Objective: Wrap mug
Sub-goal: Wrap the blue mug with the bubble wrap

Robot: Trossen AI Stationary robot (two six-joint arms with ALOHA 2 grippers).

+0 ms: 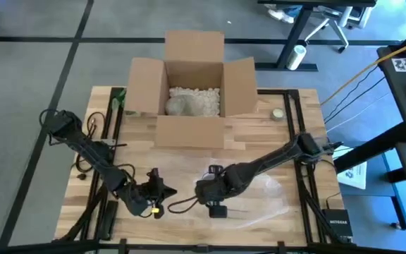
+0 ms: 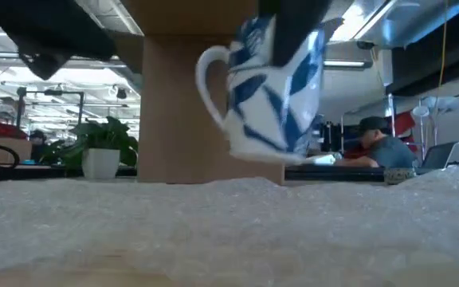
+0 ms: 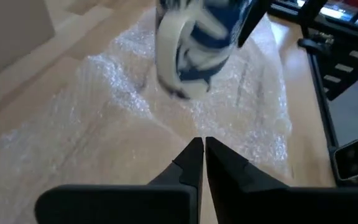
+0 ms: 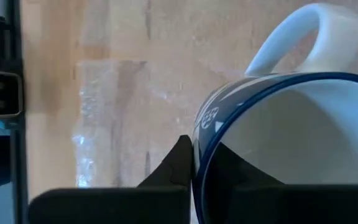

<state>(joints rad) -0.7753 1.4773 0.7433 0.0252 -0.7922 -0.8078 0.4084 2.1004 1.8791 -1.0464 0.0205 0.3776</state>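
Mug held clear of the bubble wrap on my bench.

From above, my right end effector (image 1: 213, 189) sits near the front middle of the bench (image 1: 273, 141), over the clear wrap (image 1: 263, 194), and my left end effector (image 1: 162, 190) waits just beside it; an open box (image 1: 192, 85) stands at the back. At bench height, the blue-and-white mug (image 2: 273, 92) hangs tilted above the wrap (image 2: 229, 223), not touching it, handle to the left; a person sits in the room behind. My left wrist shows my left fingers (image 3: 188, 165) pressed together, holding nothing, with the mug (image 3: 194, 40) beyond. My right wrist shows my right fingers (image 4: 180, 162) clamped on the mug's rim (image 4: 278, 130), one inside, one outside.
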